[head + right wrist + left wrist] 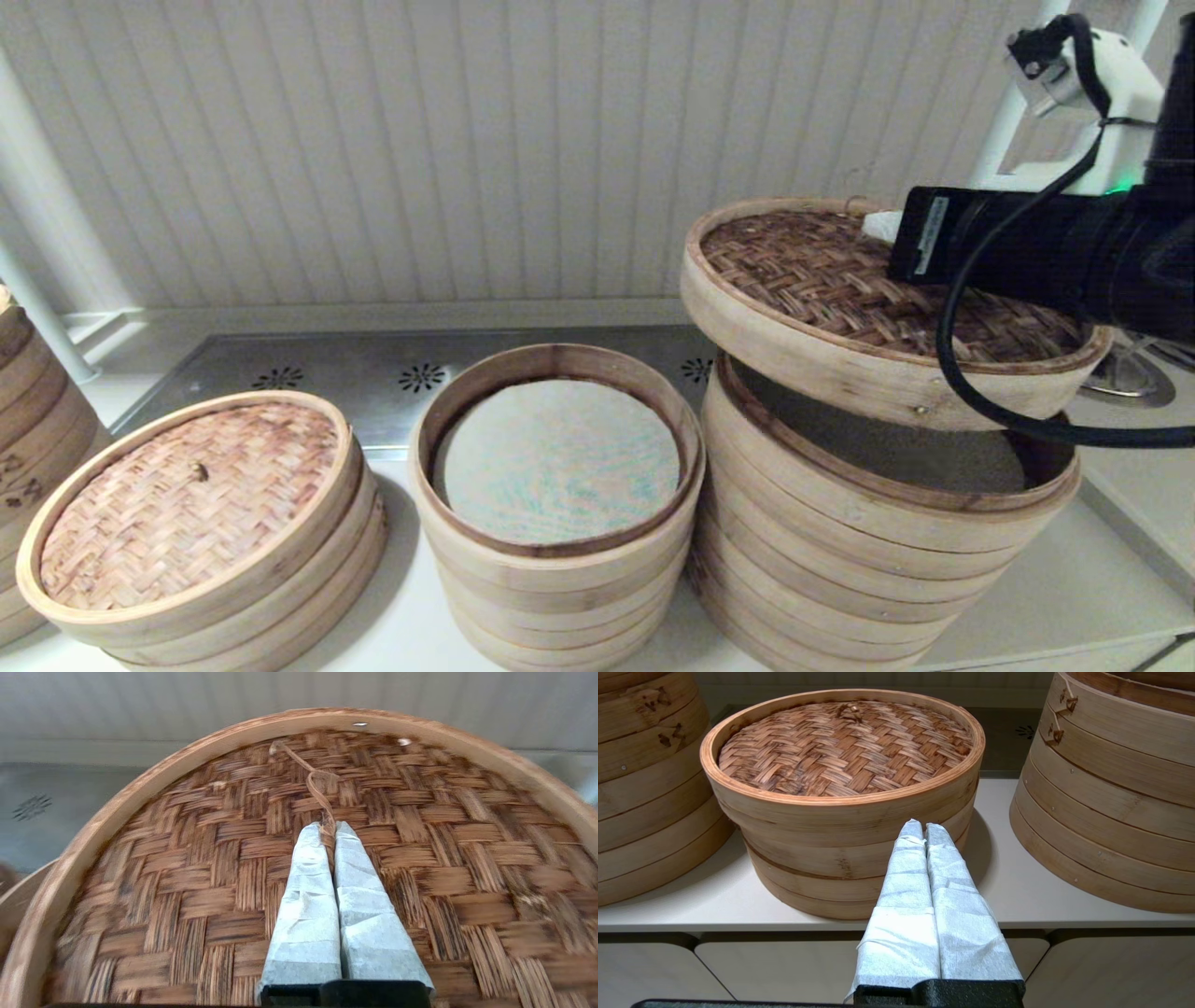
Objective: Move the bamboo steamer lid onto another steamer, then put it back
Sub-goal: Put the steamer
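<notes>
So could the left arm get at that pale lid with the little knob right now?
Probably yes. The left gripper is shut and empty, just in front of the low stack, and the pale lid lies uncovered. The right gripper, holding the dark lid, is well aside.

Four steamer stacks [868, 551], two woven lids [840, 280], two hands [327, 828].

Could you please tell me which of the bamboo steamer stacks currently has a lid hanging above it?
The widest tan bamboo steamer stack: the right gripper holds the dark brown herringbone-woven lid tilted above it.
</notes>
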You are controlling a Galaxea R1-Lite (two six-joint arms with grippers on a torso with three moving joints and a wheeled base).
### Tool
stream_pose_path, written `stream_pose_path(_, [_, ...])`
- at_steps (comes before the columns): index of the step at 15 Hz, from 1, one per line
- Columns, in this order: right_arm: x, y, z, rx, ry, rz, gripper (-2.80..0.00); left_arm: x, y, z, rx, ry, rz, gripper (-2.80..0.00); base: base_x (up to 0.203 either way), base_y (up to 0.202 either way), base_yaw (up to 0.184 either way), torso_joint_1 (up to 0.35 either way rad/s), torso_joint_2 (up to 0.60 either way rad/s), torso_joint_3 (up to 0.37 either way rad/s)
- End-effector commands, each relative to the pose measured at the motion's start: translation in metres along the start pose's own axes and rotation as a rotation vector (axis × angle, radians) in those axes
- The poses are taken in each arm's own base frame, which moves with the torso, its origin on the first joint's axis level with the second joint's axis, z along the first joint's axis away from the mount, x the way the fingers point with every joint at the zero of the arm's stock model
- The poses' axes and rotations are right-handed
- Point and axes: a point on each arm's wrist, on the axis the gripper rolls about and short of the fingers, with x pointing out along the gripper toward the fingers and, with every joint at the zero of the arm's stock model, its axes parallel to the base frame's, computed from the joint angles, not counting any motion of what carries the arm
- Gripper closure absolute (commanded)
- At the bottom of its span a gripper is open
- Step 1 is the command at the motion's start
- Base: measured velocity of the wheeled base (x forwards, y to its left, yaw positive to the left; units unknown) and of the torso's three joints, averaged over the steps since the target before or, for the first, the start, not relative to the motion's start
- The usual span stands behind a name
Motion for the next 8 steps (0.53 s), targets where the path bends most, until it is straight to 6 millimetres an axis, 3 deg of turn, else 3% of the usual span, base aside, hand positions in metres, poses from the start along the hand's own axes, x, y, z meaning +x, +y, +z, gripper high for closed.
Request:
stream_pose_path(1, [0.007, 0.015, 0.002, 0.000, 0.013, 0.044, 0.00, 0.000, 0.000, 0.000, 0.000, -0.001, 0.000, 0.00, 0.000, 0.000, 0.000, 0.000, 0.00, 0.000])
stream_pose_path(5, [0.006, 0.047, 0.013, 0.006, 0.032, 0.142, 0.00, 0.000, 0.000, 0.000, 0.000, -0.001, 0.000, 0.00, 0.000, 0.000, 0.000, 0.000, 0.00, 0.000])
stream_pose_path(8, [0.019, 0.070, 0.007, -0.009, 0.067, 0.188, 0.00, 0.000, 0.000, 0.000, 0.000, -0.001, 0.000, 0.00, 0.000, 0.000, 0.000, 0.000, 0.00, 0.000])
